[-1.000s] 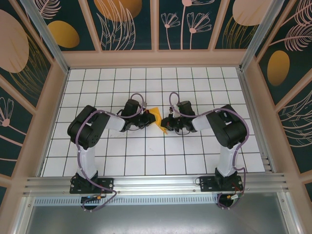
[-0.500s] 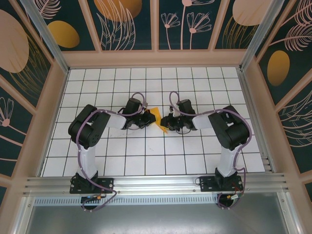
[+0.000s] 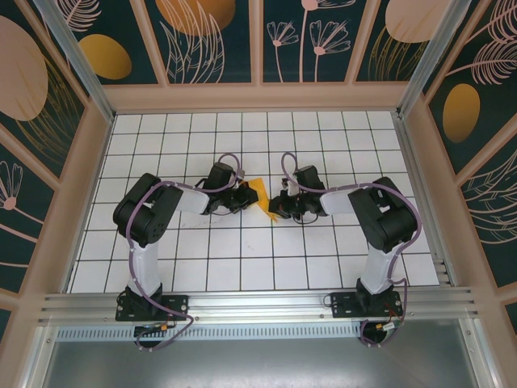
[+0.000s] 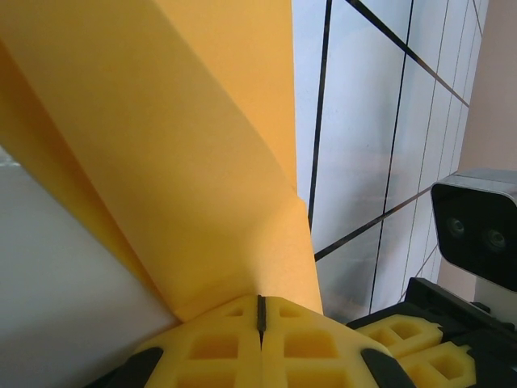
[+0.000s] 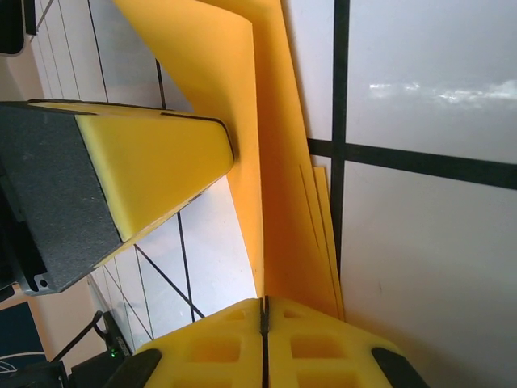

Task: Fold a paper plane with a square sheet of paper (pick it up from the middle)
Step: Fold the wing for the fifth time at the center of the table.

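While both grippers pinch it, the paper stays stretched between them.

The left gripper [image 4: 261, 305] has its two yellow fingers pressed tight together. One edge of the paper [image 4: 194, 162] is caught in the thin line where they meet. From that pinch the paper goes up and away in two flaps, with a crease between them.

The right gripper [image 5: 264, 311] is squeezed tight too, and it bites another edge of the paper. A few thin layers lie on top of each other there, so the paper is already folded more than once. A yellow finger [image 5: 157, 166] of the left gripper sits just beside the paper.

From above, the paper is a small pointed orange shape near the middle of the table [image 3: 242, 259], right between the two grippers. I cannot tell if it touches the table.

I think they hold it from two sides so it cannot slip or flop. That way a fold can be pulled flat and sharp. If one gripper tugs too hard, the thin paper could tear.
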### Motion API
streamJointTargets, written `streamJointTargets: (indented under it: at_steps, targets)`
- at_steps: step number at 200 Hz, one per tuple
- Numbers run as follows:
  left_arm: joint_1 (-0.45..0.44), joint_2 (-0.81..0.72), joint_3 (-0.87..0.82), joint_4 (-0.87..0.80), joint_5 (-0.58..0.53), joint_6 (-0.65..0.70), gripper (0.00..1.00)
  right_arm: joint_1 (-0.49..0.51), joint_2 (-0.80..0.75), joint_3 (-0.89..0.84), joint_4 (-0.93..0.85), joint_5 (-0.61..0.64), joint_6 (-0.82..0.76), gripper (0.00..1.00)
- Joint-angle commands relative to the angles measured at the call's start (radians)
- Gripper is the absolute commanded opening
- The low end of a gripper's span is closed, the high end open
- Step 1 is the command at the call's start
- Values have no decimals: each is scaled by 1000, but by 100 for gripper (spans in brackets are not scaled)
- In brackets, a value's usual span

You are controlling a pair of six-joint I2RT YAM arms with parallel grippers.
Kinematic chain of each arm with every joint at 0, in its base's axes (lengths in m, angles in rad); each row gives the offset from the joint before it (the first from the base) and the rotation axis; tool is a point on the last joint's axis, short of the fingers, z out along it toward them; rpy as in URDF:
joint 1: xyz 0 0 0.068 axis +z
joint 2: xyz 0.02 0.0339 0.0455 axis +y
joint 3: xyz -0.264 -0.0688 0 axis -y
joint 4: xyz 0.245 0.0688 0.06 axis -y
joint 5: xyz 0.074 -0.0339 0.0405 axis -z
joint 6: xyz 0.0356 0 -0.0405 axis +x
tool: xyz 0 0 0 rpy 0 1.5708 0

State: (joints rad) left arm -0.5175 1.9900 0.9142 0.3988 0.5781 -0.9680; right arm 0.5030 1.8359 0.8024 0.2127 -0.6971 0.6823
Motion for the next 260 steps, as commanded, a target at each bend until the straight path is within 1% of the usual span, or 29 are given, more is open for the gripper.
streamJointTargets:
  at_steps: [1, 35, 66, 90, 120, 142, 173, 216, 245, 260]
  targets:
    - [-4, 43, 7, -69, -53, 37, 4, 2, 38, -22, -34, 3, -18, 6]
    - [-4, 28, 36, -72, -41, 45, 6, 2, 64, -30, -48, 21, -27, 6]
    - [-3, -29, 46, -28, -10, 50, 13, 0, 78, -32, -46, 27, -27, 6]
    - [-4, -88, 7, 25, 12, 37, 19, 0, 74, -38, -29, 27, -14, 6]
    - [-9, -133, -64, 79, 33, 16, 20, -6, 73, -51, 3, 15, 7, 5]
    - [-28, -136, -81, 88, 41, 20, 20, -9, 75, -55, 19, 5, 17, 4]
    - [-54, -97, -51, 61, 23, 30, 16, -17, 77, -57, 22, -1, 22, 4]
    - [-59, -29, -18, -8, -24, 33, 9, -20, 75, -54, 19, -5, 22, 4]
    - [-59, -7, -7, -36, -45, 38, 7, -21, 75, -48, 15, -5, 18, 4]
    - [-59, 3, 2, -65, -64, 40, 6, -21, 69, -44, 10, -8, 13, 6]
